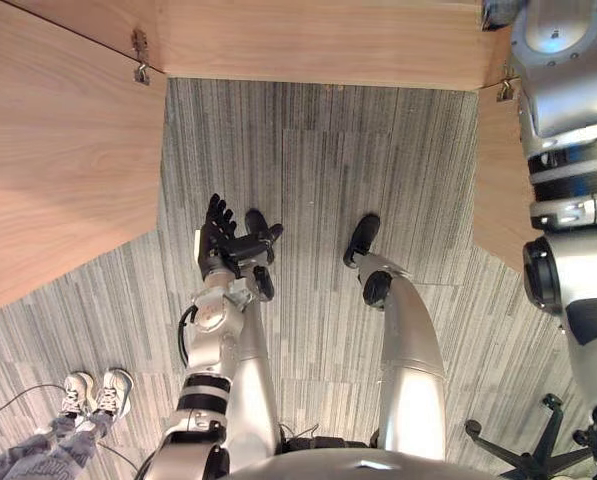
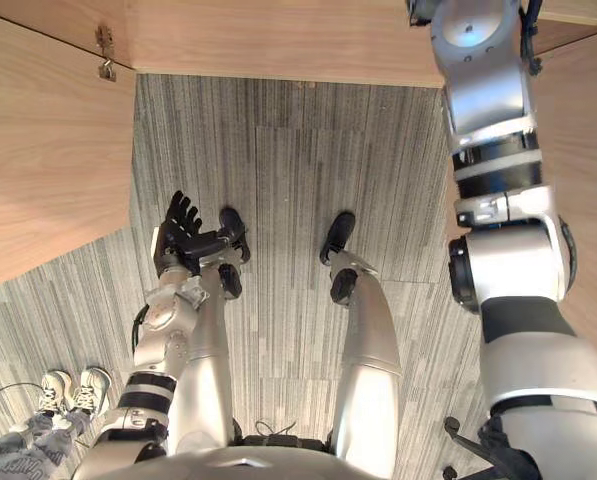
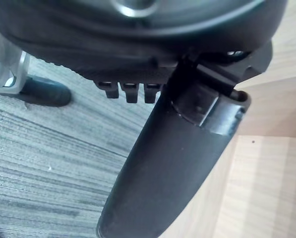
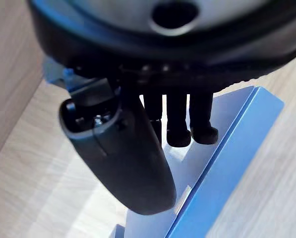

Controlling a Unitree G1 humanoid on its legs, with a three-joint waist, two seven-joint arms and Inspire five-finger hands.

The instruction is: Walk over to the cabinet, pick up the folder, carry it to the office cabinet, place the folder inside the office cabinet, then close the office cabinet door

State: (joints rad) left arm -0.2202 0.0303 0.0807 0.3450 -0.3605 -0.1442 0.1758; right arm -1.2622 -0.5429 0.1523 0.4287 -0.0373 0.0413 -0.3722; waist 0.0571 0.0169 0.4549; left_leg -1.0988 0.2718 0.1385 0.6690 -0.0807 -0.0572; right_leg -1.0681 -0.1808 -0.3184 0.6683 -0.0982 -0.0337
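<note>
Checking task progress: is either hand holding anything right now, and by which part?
The left hand holds nothing. The right hand is against the blue folder, on its flat cover near one edge; whether it grips cannot be told.

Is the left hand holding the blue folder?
No, the left hand hangs empty over the carpet; the folder is at the right hand.

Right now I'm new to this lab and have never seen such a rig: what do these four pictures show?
This is a two-legged humanoid robot with dark hands. Two pictures look down from its head at grey carpet and a wooden cabinet with open doors; two come from wrist cameras. The left hand hangs open and empty. The right hand is inside the cabinet at a blue folder resting on wood; whether it grips it is unclear. A person's shoes stand nearby.
</note>
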